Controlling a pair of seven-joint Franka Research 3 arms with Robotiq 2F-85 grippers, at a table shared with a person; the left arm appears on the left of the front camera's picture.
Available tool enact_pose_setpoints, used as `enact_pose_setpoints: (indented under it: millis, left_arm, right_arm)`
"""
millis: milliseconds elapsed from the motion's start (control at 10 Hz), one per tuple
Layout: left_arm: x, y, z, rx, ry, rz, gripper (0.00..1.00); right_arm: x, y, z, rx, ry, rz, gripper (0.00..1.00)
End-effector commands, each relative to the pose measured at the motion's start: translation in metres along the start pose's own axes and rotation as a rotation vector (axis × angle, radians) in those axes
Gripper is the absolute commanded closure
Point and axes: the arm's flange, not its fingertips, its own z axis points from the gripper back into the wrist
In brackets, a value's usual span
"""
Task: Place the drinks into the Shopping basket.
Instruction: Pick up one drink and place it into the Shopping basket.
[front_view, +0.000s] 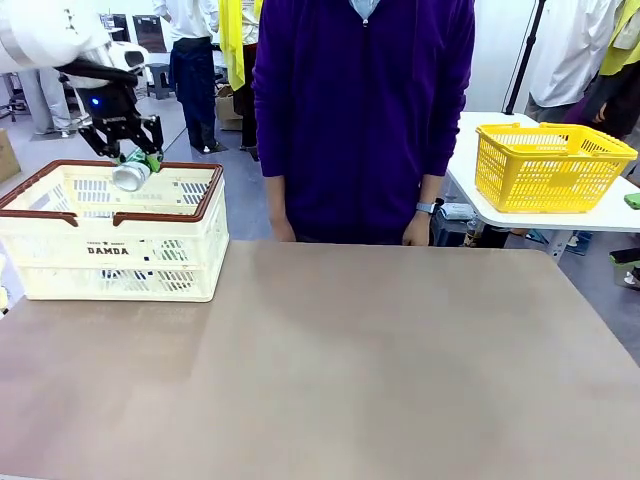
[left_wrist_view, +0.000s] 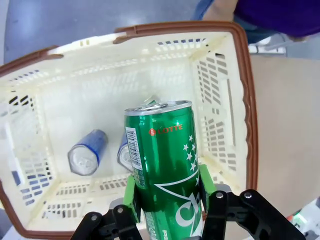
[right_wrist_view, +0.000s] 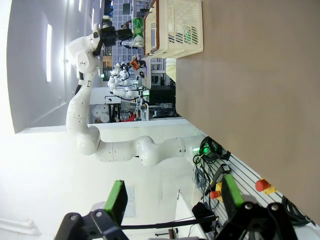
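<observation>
The left gripper (left_wrist_view: 167, 200) is clamped tight on a green can (left_wrist_view: 165, 165) and holds it over the basket (front_view: 205, 205), which sits at the far left corner of the bench (front_view: 400, 360). Two blue cans (left_wrist_view: 87, 152) lie on the basket floor. The green can looks smooth, shiny and slippery, and its thin sides could dent. Holding it around the middle looks best. The right gripper (right_wrist_view: 172, 197) has its fingers wide apart and holds nothing.
</observation>
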Motion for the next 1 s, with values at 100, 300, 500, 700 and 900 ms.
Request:
enact_pose_setpoints:
  millis: [100,300,500,700,900]
  left_arm:
    - [-0.001,0.002,0.014,-0.007,-0.012,-0.012,1.0]
    - [-0.001,0.002,0.014,-0.007,-0.012,-0.012,1.0]
    - [-0.007,-0.027,-0.017,0.095,-0.099,0.001,1.0]
    - [-0.018,-0.05,-0.046,0.093,-0.183,-0.029,1.0]
    - [-0.014,-0.05,-0.076,0.134,-0.158,0.081,1.0]
  right_arm:
    - [0.0,0.004,0.001,0.002,0.004,-0.005,0.0]
    - [0.0,0.004,0.001,0.002,0.004,-0.005,0.0]
    - [0.0,0.004,0.001,0.002,0.004,-0.005,0.0]
    - [0.0,0.004,0.001,0.002,0.004,-0.005,0.0]
    - [0.0,0.004,0.001,0.002,0.004,-0.005,0.0]
